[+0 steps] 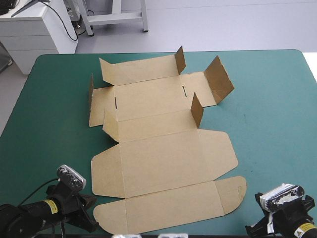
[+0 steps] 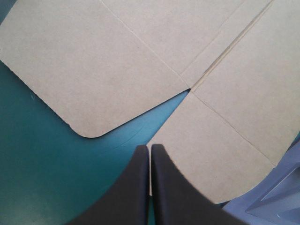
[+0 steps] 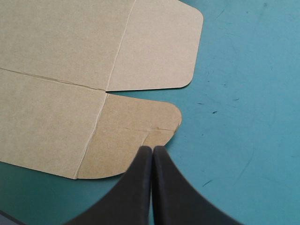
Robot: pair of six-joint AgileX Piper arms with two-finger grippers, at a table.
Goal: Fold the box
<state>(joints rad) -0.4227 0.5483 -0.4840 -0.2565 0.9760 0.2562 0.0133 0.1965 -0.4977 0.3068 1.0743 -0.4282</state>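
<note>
Right now both claws sit at the near table edge, each w/ black fingers pressed together, holding nothing. The left gripper (image 2: 150,147) has its tips at the edge of the near-left flap, and the right gripper (image 3: 152,149) is at the near-right rounded flap (image 3: 136,136). Beyond them the box (image 1: 163,148) lies mostly flat mid-table on the teal-green cover (image 1: 267,124), w/ a few small far flaps (image 1: 218,79) standing up. Prob. light, stiff board that bends only along creases and slides easily. Best hold: a flap edge near a crease, w/ the other claw pinning the panel.

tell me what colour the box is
Plain brown, with no print or pattern. The box shows best in the high view.
</note>
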